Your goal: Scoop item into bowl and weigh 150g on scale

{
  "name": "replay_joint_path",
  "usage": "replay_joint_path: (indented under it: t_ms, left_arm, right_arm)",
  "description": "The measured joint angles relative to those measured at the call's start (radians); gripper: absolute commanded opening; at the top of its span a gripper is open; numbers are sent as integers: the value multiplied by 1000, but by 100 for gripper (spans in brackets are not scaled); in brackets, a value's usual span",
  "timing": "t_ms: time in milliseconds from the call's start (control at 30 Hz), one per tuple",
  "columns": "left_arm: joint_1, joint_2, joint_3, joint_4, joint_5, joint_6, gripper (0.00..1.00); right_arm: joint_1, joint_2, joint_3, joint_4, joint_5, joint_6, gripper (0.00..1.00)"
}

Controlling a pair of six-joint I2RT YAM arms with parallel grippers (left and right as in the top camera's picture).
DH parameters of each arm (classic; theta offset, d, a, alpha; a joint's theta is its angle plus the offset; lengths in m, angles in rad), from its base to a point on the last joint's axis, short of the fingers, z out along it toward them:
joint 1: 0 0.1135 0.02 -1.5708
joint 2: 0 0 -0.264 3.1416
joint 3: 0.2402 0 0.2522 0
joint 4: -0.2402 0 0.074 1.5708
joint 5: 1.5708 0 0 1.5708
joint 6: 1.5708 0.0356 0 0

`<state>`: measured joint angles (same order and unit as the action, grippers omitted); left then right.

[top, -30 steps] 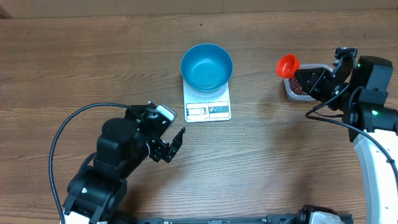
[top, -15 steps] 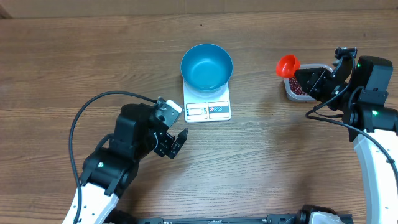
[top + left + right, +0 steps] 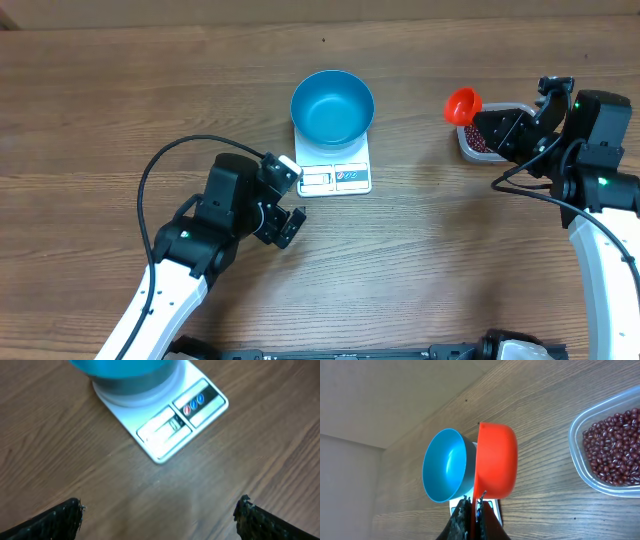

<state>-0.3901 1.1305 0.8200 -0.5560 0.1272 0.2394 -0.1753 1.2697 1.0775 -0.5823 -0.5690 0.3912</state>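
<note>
Two tools: the left tool (image 3: 160, 510) gapes empty near the scale (image 3: 335, 177) bearing the blue bowl (image 3: 332, 105); the right tool (image 3: 471, 506) clamps an orange scoop (image 3: 495, 460) beside the beans (image 3: 612, 450).

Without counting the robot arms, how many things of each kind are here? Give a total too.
Blue bowl: 1
White scale: 1
Orange scoop: 1
Clear tub, holding beans: 1
Total: 4

No legible text, even on scale (image 3: 165, 430)
</note>
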Motion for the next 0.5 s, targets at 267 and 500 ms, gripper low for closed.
replay_joint_path:
  t_ms: [267,500]
  left_arm:
    - [0,5,203,-103,0,0,100]
    - [0,4,424,-246,16,-37,100]
  right_arm:
    - [0,0,0,-4,0,0,4]
    - [0,0,0,-5,0,0,4]
